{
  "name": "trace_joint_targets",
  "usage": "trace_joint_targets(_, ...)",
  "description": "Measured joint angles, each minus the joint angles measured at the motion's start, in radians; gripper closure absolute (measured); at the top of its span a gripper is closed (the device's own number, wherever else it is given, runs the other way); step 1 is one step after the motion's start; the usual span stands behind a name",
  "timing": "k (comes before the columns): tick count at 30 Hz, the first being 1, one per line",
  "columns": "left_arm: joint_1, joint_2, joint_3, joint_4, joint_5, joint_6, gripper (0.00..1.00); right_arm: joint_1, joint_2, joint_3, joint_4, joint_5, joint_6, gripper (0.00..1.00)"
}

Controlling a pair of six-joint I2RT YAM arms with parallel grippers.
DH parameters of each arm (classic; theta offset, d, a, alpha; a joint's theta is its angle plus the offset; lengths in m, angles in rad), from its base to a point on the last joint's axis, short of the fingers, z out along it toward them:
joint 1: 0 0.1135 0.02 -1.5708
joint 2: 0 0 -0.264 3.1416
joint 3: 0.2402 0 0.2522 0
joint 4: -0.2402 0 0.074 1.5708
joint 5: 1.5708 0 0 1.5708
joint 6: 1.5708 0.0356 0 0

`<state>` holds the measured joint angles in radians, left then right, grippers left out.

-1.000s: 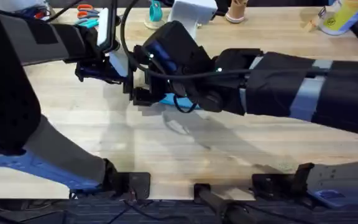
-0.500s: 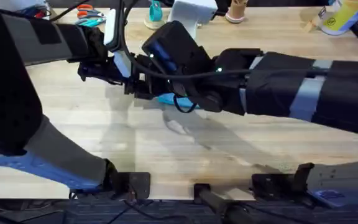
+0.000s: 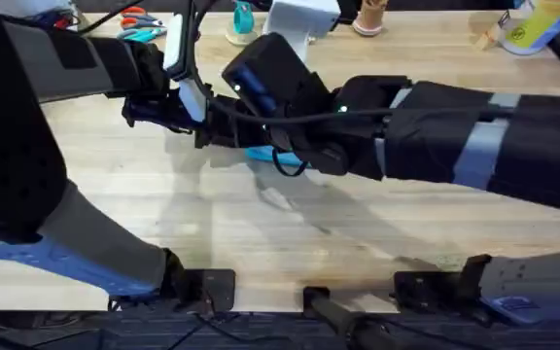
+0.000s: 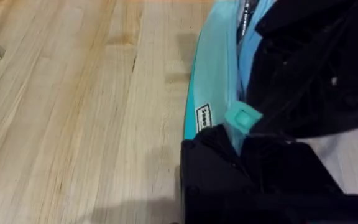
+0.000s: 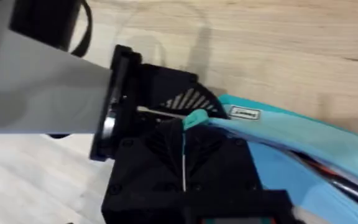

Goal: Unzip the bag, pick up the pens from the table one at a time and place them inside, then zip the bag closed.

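The light blue bag (image 3: 261, 154) is held up by my grippers, mostly covered by both arms. My left gripper (image 3: 200, 124) and right gripper (image 3: 233, 134) meet at the bag's left end. In the left wrist view the bag (image 4: 210, 81) runs with its labelled end into my shut left gripper (image 4: 229, 140). A teal zip tab (image 4: 242, 116) sticks out just beyond it. In the right wrist view my right gripper (image 5: 184, 134) is closed, the zip tab (image 5: 196, 118) at its tip and the bag (image 5: 291, 140) trailing off. Pens show in the bag's opening.
Orange and teal scissors (image 3: 134, 19) lie at the back left. A teal item (image 3: 243, 19), a white box (image 3: 299, 17), a cup (image 3: 367, 15) and a yellow bottle (image 3: 533, 24) line the far edge. Bare wood stretches in front of the bag.
Both grippers have held almost still at the bag's end.
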<state>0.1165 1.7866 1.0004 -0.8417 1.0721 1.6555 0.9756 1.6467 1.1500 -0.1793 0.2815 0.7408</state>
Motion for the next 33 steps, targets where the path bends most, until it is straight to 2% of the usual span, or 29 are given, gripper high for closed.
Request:
trace_joint_targets(27, -0.002, 0.0, 0.0, 0.003, 0.001, 0.0, 0.959, 0.011, -0.001, 0.0, -0.118, 0.187, -0.01, 0.971)
trace_joint_targets(33, -0.005, 0.0, 0.0, 0.004, 0.003, 0.0, 0.959, 0.005, -0.031, 0.0, -0.155, 0.204, -0.009, 0.971)
